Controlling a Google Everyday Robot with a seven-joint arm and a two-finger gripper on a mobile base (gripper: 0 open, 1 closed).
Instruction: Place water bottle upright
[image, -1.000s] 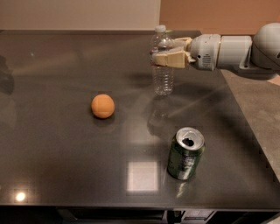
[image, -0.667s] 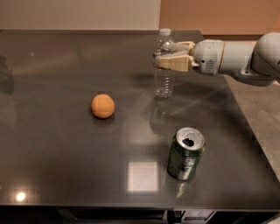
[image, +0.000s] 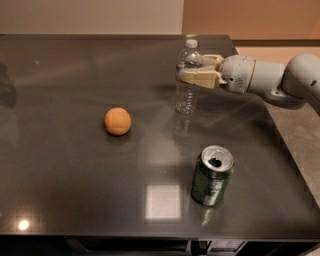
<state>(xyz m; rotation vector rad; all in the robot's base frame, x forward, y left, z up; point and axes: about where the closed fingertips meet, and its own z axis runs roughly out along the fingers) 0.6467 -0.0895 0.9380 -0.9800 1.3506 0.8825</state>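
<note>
Nearest to us, we are looking at the front edge of a dark glossy table (image: 60, 190), where a pale square of light is reflecting just left of a green drink can (image: 212, 176). The can is standing upright, its opened top facing up, toward the right side of the table. Farther back and to the left, well apart from the can, an orange ball (image: 117, 121) is resting on the tabletop.

Beyond these, right of the middle, we are finding the water bottle (image: 186, 95). It is standing upright with its base on the table and its white cap on top, and its faint reflection is showing in the surface below it. The gripper (image: 194, 70) is reaching in from the right at the height of the bottle's upper body, just under the neck. Its tan fingers (image: 200, 78) are lying on either side of the bottle, one in front and one behind, and opening, so we are reading the pincer as not holding the bottle. The white arm (image: 270, 77) is stretching away to the right edge, above the pale floor (image: 300, 130). Farthest off, a light wall (image: 90, 15) is rising behind the table.
</note>
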